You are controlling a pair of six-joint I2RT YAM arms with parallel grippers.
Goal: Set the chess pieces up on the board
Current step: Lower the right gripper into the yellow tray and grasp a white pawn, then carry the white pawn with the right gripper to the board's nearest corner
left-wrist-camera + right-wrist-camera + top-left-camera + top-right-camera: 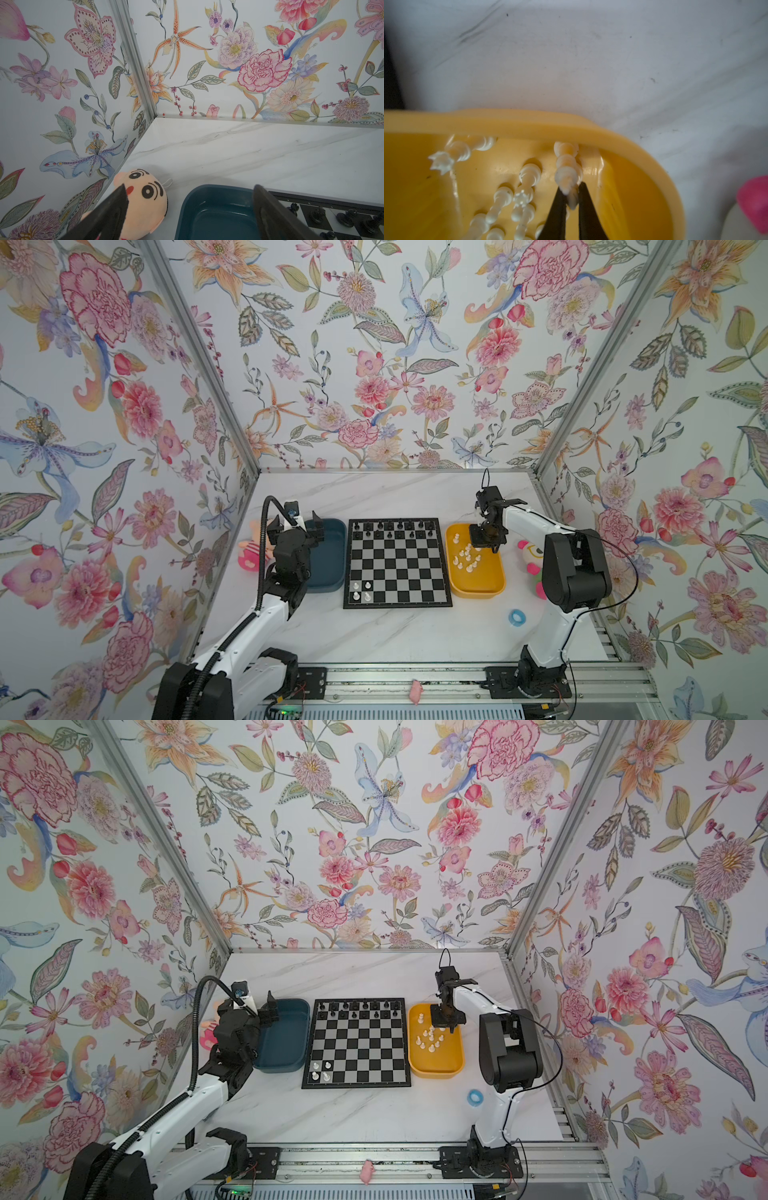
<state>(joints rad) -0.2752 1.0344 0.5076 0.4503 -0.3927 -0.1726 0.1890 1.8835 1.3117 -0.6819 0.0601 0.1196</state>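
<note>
Rim of yellow tray (529,122) partly hides white piece (566,164); right jaws clench it, left jaws released.

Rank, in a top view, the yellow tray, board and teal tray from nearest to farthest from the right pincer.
1. The yellow tray, right of the board, with the right pincer inside it.
2. The board, in the middle.
3. The teal tray, far left.
</note>
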